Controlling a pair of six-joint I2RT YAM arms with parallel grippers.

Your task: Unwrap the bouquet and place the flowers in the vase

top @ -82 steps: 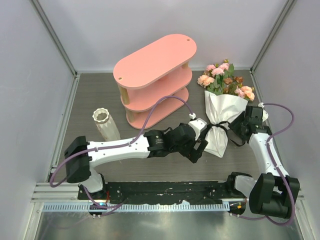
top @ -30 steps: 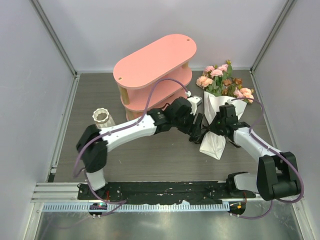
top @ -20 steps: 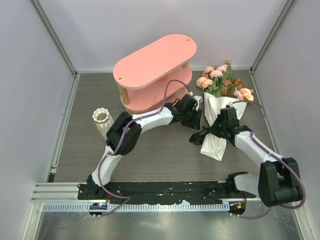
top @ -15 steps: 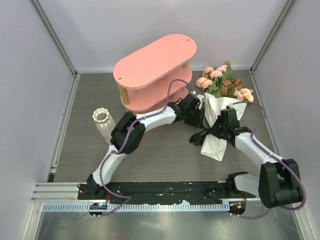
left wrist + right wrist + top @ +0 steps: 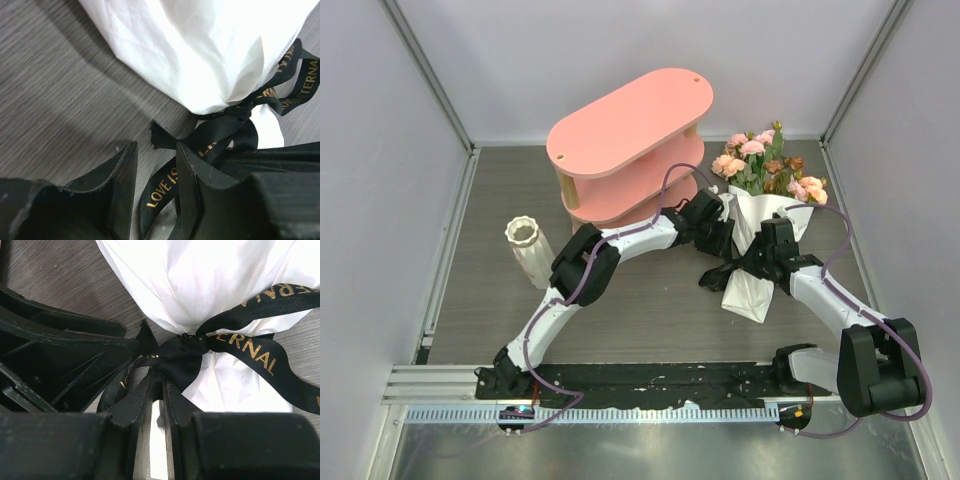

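Lying flat on the table (image 5: 510, 190) right of the pink shelf (image 5: 630, 120), bouquet (image 5: 752, 212) runs far-to-near, blooms toward back wall. Right gripper (image 5: 159, 382) pinches black ribbon (image 5: 250, 352) near knot; left gripper (image 5: 156, 150) jaws apart around ribbon tail.

The left arm (image 5: 638, 233) stretches far forward and rightward from a sharply bent elbow, its wrist turned toward the right arm (image 5: 820, 292), which angles forward and inward. The two grippers meet almost tip to tip. The left gripper (image 5: 155, 150) has its fingers parted with a clear gap. The right gripper (image 5: 159, 386) is narrowed to a slit, apparently pinching the black ribbon (image 5: 250, 356).
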